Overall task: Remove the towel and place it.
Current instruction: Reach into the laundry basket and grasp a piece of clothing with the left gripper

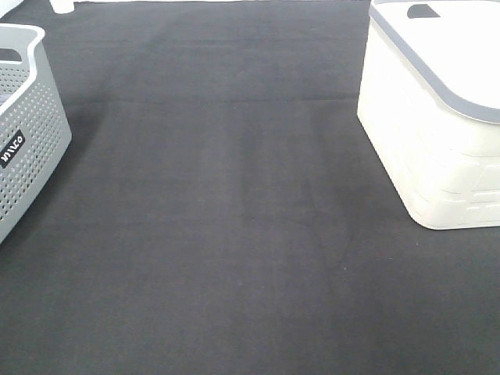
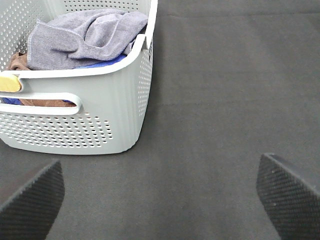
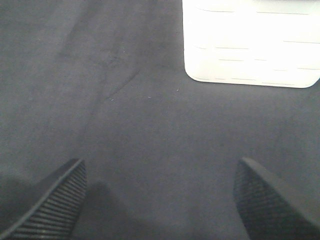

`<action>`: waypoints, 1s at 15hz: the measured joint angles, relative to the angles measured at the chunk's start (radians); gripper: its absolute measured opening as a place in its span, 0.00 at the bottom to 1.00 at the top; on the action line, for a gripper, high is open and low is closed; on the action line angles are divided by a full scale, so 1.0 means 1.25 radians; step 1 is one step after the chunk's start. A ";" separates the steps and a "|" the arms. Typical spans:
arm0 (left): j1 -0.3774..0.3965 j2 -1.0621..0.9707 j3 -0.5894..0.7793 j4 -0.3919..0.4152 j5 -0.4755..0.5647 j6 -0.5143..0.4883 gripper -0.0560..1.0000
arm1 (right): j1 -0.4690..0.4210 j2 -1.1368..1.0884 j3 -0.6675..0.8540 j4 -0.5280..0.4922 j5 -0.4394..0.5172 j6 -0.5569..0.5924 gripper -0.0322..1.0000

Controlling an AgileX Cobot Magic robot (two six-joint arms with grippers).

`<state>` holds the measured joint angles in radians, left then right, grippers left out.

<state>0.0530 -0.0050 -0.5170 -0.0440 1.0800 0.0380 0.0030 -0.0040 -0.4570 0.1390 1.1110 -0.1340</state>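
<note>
The counter (image 1: 234, 234) is spread with a dark charcoal, felt-like mat, faintly creased. Well apart from the grey basket (image 1: 31, 141), across the bare mat, stands a smooth cream-white plastic bin (image 1: 422, 148) with rounded corners, shallow moulded lines and a grey band round its top.

The grey basket is plastic too. Its walls are pierced with rows of small round holes, it has a thick rolled rim and a slot handle, and a small black label (image 1: 12, 148) sits on its side.

The towel (image 2: 85, 37) lies crumpled inside this basket, soft lavender-grey microfibre heaped to the rim. A blue cloth (image 2: 107, 62) and a brown one (image 2: 20, 61) are bunched under it.

The left pincer (image 2: 160, 205) hovers over the mat just outside the basket, its 2 black, dimpled fingers (image 2: 30, 205) spread wide and holding nothing. The right pincer (image 3: 160, 200) is far from the basket, near the white bin, its 2 ribbed fingers (image 3: 50, 205) also spread apart and empty.
</note>
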 joint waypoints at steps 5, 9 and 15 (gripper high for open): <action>0.000 0.000 0.000 0.000 0.000 0.003 0.99 | 0.000 0.000 0.000 0.000 0.000 0.000 0.78; 0.000 0.089 -0.087 -0.006 0.017 0.075 0.99 | 0.000 0.000 0.000 0.000 0.000 0.000 0.78; 0.000 0.418 -0.391 -0.006 0.086 0.246 0.99 | 0.000 0.000 0.000 0.000 0.000 0.000 0.78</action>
<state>0.0530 0.5170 -1.0060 -0.0520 1.1870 0.3450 0.0030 -0.0040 -0.4570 0.1390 1.1110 -0.1340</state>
